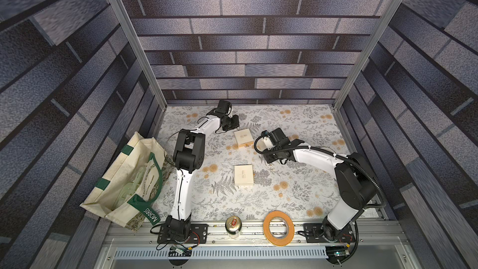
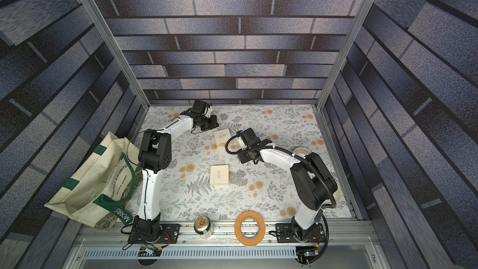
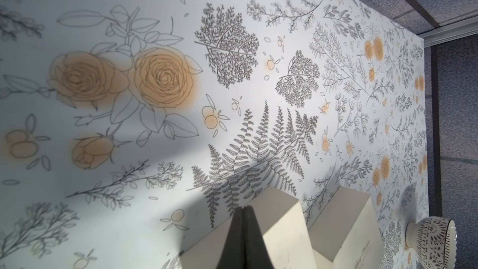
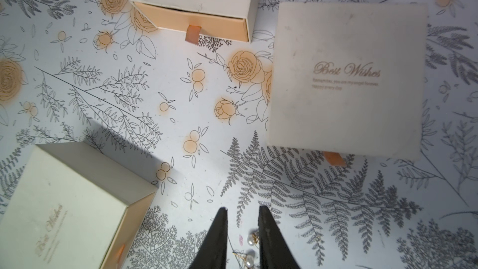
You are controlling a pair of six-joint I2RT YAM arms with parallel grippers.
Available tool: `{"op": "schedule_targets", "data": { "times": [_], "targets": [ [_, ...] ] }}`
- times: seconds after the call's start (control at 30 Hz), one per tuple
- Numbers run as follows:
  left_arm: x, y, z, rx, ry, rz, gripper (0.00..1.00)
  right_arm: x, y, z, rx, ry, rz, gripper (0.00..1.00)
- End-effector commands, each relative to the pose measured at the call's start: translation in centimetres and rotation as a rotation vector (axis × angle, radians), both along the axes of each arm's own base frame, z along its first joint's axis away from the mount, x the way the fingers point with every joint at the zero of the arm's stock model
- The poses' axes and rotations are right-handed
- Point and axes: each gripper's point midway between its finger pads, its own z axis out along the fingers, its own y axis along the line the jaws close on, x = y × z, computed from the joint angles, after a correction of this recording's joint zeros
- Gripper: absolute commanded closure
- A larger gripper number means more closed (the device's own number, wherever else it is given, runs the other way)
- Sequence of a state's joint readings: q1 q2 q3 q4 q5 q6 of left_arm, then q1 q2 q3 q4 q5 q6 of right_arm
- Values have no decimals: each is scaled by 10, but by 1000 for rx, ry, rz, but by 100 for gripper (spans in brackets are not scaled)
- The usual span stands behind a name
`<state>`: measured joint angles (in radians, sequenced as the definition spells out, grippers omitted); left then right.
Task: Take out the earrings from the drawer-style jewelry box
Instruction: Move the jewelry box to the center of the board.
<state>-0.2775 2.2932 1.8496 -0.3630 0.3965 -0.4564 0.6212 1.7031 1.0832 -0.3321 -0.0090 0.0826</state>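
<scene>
Earrings (image 4: 249, 240) out on the floral cloth (image 4: 181, 94) already, both pearly ones lying in the slim gap between the right gripper (image 4: 243, 208) fingers (image 4: 217, 239). Narrowly parted, not pinching anything as far as can be told. Fits specks this small, with barely any opening needed to drop or re-grab. Near that, a cream box (image 4: 64, 203), then two more further out, one showing its peach drawer front (image 4: 207, 23) and ribbon tab (image 4: 192, 33). Over on the other arm, left gripper (image 3: 243, 207) pressed fully shut on nothing, hanging close over another box (image 3: 282, 229), probably kept there for steadying if needed. Looks basically done, just a careful retreat without nudging the pair.
</scene>
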Motion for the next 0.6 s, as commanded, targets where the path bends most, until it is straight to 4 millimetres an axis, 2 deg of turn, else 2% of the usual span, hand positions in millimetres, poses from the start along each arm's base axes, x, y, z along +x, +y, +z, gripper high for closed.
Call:
{"op": "schedule_targets", "data": {
  "times": [0.0,0.4,0.57],
  "targets": [
    [0,0,-5,-26,35,1,100,0,0,7,25,-7,-11,76],
    [-17,-5,-24,-28,83,-9,100,1,2,8,38,-6,-8,76],
    [-34,-12,-29,-23,92,-27,100,2,1,12,41,-18,-15,76]
  ]
}}
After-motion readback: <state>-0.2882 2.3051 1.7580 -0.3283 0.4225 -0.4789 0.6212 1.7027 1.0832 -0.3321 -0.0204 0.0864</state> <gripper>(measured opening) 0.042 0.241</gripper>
